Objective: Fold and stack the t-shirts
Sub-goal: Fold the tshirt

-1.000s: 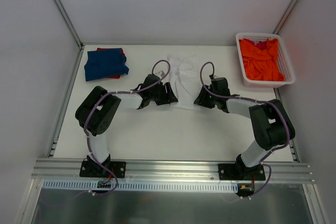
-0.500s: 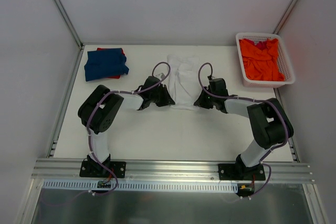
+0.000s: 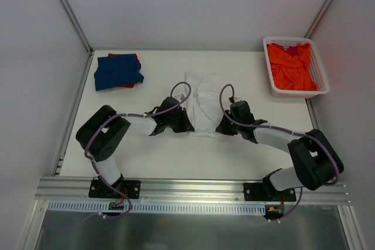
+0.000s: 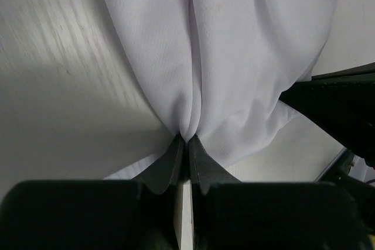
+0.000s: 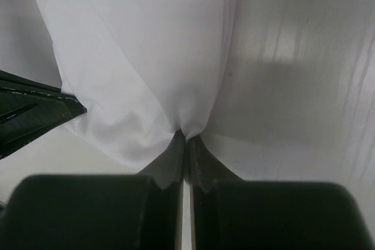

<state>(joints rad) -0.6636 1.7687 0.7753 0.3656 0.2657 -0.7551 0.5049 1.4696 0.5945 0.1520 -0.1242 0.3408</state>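
Nearest the arm bases, the left claw point(image 4: 187, 147) is pinched together on the near hem of the white t-shirt point(image 3: 204, 98), and the right claw point(image 5: 186, 141) is clamped on the same hem at its right side. Each wrist view shows the cloth gathered into a tight pucker at the fingertips, with only a small bite of fabric inside. That is the first risk: so thin a pinch near the edge may slip out once the arms lift or pull. If one side lets go, the shirt would hang from one corner and the fold would skew. The pictures do not show whether each claw has all the layers or just the top one; taking only the top layer would peel the shirt open rather than fold it.

Further out, the shirt lies bunched narrow on the desk point(image 3: 176, 150), in long ridges with a crease down the middle. Carrying the hem forward over such ridges would likely trap wrinkles and leave a lumpy bundle that stacks badly. The two claws are near each other, so uneven travel could also twist the cloth or bring the arms together.

At the far left the blue t-shirt point(image 3: 117, 71) rests folded on the red t-shirt point(image 3: 131, 57), well apart from the arms; a lopsided white fold might slide off that pile. At the far right the orange t-shirt point(image 3: 290, 65) lies crumpled in the basket point(image 3: 296, 93)
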